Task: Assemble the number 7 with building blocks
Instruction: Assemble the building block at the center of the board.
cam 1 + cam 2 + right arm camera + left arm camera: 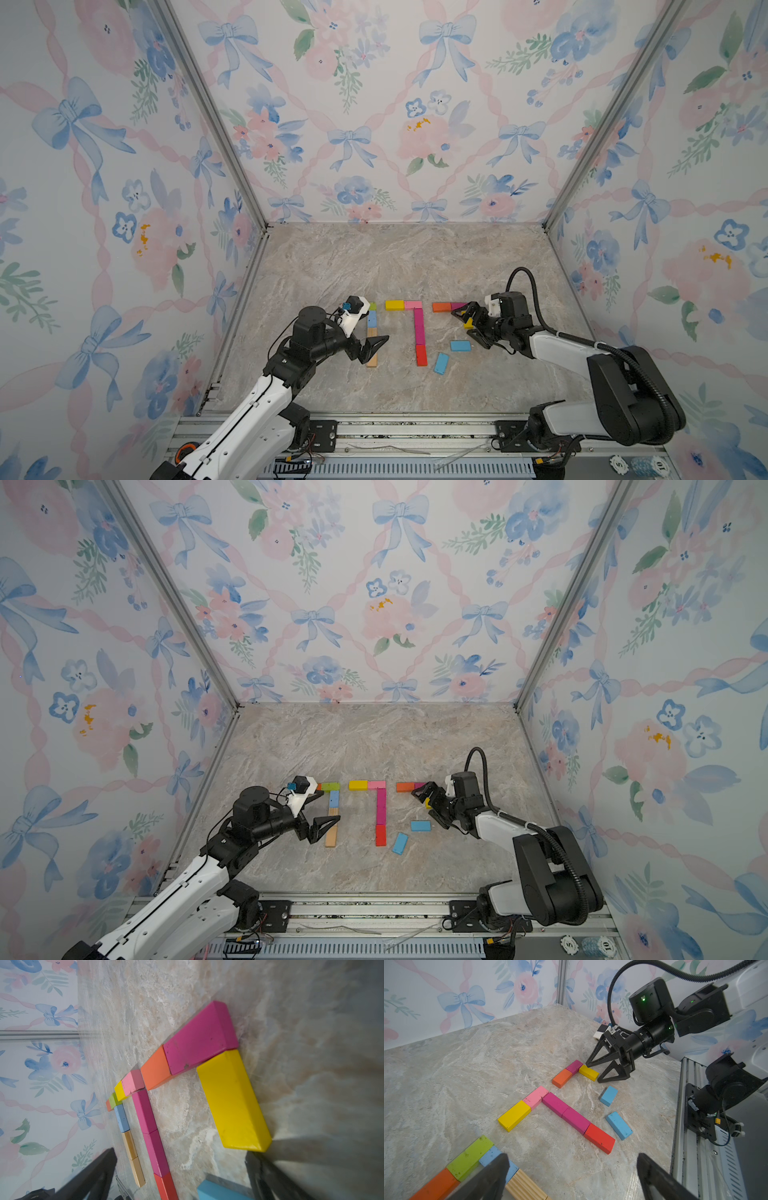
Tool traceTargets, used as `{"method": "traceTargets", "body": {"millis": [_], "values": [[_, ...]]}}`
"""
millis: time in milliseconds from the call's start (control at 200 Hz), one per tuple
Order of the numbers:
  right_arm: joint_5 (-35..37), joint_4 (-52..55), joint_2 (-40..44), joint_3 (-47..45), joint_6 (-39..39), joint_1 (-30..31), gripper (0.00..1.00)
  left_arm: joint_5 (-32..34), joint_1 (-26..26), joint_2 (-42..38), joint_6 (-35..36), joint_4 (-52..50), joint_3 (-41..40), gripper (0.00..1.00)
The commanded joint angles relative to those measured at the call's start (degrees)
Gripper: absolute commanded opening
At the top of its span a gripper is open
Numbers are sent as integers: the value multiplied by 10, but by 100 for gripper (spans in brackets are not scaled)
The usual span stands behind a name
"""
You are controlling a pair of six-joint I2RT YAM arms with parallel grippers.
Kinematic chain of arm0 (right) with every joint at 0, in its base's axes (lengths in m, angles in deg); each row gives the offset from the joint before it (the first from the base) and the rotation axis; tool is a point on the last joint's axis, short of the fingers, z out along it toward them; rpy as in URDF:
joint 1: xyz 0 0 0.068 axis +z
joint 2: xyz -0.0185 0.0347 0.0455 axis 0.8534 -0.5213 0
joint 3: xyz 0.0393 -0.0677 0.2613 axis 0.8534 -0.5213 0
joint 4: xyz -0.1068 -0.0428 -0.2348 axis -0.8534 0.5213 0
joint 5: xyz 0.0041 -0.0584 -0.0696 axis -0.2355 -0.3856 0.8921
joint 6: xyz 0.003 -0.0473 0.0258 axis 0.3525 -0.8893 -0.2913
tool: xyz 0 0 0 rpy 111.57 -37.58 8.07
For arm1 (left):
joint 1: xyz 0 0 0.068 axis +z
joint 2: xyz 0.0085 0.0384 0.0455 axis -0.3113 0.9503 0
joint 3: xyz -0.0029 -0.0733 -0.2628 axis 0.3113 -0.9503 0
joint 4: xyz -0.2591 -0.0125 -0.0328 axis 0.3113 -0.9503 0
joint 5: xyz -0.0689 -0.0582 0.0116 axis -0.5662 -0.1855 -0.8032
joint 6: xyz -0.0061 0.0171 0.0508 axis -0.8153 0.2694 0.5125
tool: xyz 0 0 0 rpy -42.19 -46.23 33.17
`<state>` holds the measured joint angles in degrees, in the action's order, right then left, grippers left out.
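The building blocks (419, 328) are laid out toward 6 o'clock on the table (407, 257). The right gripper (592, 1071) is spread wide, nothing pinched. The yellow block (232, 1101) lies at its fingertips, touching the magenta block (197, 1043), at 3 o'clock of the middle seven. The left gripper (374, 349) is spread too, held over the wooden block (371, 362) at 9 o'clock. Two blue blocks (460, 345) are seen loose at 4 o'clock.

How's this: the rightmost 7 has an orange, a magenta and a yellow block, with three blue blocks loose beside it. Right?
Not three: the left wrist view shows just two loose, one blue block by the yellow block and a second blue block by the red block. The rest is right.
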<state>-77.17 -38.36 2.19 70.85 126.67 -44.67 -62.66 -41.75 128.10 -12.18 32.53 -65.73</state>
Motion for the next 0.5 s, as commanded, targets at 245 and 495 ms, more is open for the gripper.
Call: {"method": "traceTargets", "body": {"millis": [245,495], "values": [[15,20,-21,-2,0,-1,99,2,-4,-7,10,3,-4,98],[15,18,-29,0,-3,-1,99,3,-5,-7,11,2,-4,98]]}}
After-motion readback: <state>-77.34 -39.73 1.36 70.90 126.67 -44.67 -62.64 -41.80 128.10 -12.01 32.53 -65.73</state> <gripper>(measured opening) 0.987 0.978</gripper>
